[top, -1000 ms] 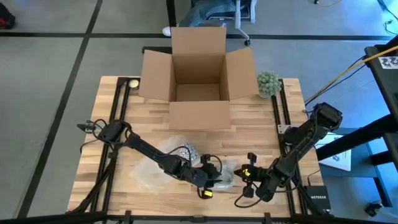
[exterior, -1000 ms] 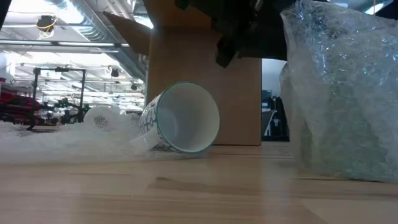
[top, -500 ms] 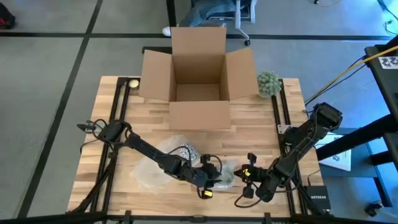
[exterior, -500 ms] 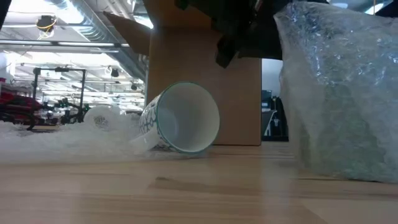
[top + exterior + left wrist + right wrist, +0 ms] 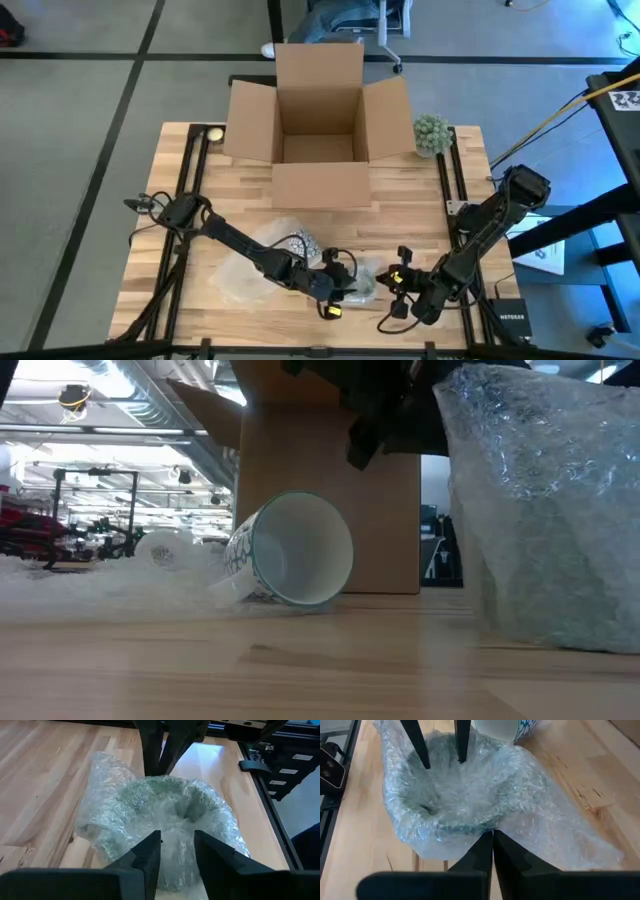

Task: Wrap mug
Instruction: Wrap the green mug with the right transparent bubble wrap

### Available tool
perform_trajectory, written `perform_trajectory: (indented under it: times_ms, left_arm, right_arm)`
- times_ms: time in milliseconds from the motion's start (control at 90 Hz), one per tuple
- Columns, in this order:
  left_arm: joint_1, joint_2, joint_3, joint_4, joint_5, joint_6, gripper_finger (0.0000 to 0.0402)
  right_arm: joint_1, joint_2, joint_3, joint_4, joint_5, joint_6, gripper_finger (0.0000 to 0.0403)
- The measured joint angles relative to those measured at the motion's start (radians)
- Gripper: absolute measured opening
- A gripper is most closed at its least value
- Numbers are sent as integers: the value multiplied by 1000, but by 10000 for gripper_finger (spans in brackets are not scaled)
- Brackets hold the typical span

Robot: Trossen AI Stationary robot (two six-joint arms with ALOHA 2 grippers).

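A white mug (image 5: 295,245) with a teal pattern lies on its side on a flat sheet of bubble wrap (image 5: 235,280), its mouth toward the near edge (image 5: 295,550). To its right stands a bubble-wrap bundle (image 5: 365,285) shaped like a hollow cup with green showing through (image 5: 160,815). My right gripper (image 5: 492,837) is shut on the bundle's rim. Across from it, my left gripper (image 5: 176,840) is open at the opposite side of the rim. My left gripper's open fingers (image 5: 461,755) stand at the bundle's rim (image 5: 175,827) on the side toward the mug, with a stretch of wrap between them. I cannot tell whether they touch it. My right gripper pinches the bundle's rim edge (image 5: 487,827) between its two shut fingers, slanting down from the table's right. The bundle stands upright with its base on the table.
An open cardboard box (image 5: 320,120) stands at the far middle of the table. A green ball-shaped plant (image 5: 432,132) sits at its right and a small round thing (image 5: 213,133) at its left. Black rails (image 5: 447,190) run along both table sides.
The upper part of the bubble-wrap bundle has crept a little toward the table's left, while its base has stayed in place. The mug has not moved.
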Motion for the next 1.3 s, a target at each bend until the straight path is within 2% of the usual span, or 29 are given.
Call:
perform_trajectory:
  times_ms: [989,1122,1300]
  left_arm:
    - [0,0,0,1,12,8,104]
    - [0,0,0,2,18,3,118]
    - [1,0,1,4,43,-4,160]
  right_arm:
    - [0,0,0,0,0,-1,1]
    - [0,0,0,0,0,-1,1]
    - [0,0,0,0,0,-1,1]
